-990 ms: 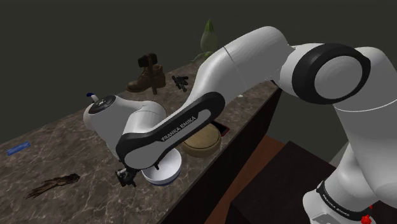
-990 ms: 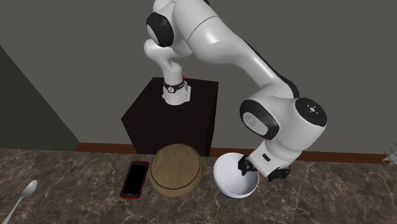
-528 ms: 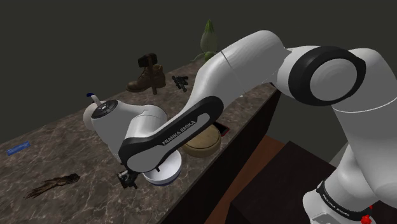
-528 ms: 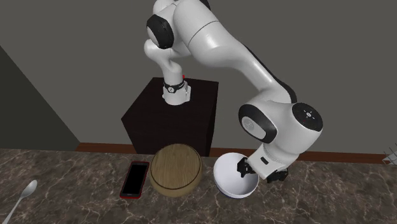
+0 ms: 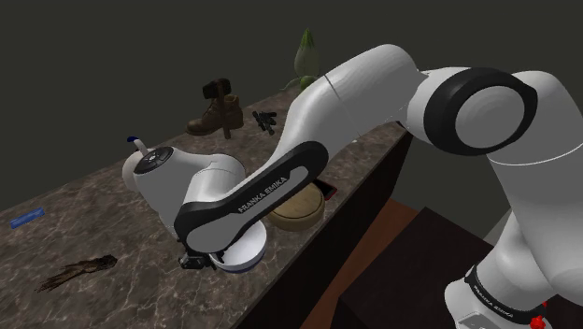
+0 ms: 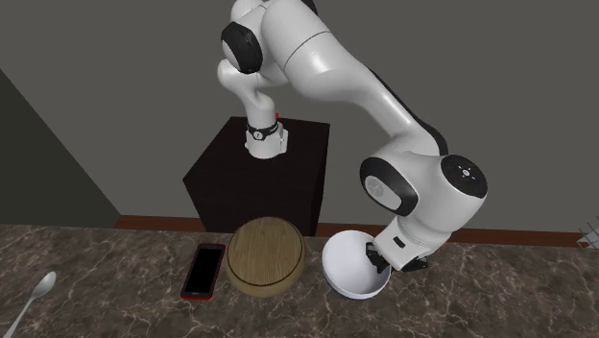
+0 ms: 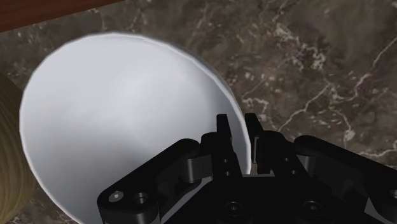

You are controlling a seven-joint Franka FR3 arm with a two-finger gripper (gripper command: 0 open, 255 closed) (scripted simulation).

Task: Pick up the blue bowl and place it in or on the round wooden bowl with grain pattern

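The bowl [image 7: 121, 114] is drawn white inside and sits on the dark marble counter [image 7: 318, 57], right beside the round wooden bowl [image 6: 266, 254]. My gripper [image 7: 236, 124] is shut on the bowl's rim, one finger inside the wall and one outside. In the second exterior view the gripper [image 6: 381, 257] grips the bowl [image 6: 350, 269] on its right edge. In the shoulder view the gripper [image 5: 198, 259] is at the near-left side of the bowl [image 5: 241, 250], with the wooden bowl [image 5: 297, 207] partly hidden behind the forearm.
A red-cased phone [image 6: 203, 270] lies on the far side of the wooden bowl from the white bowl. A spoon [image 6: 34, 296], a brown boot [image 5: 215, 112], a blue pen [image 5: 26, 219] and a dark scrap [image 5: 79, 269] lie farther off. The counter's edge [image 5: 280, 290] is close by.
The fingers, open a second ago, have closed onto the bowl's rim. The hand sank slightly toward the bowl; the bowl itself has not moved.
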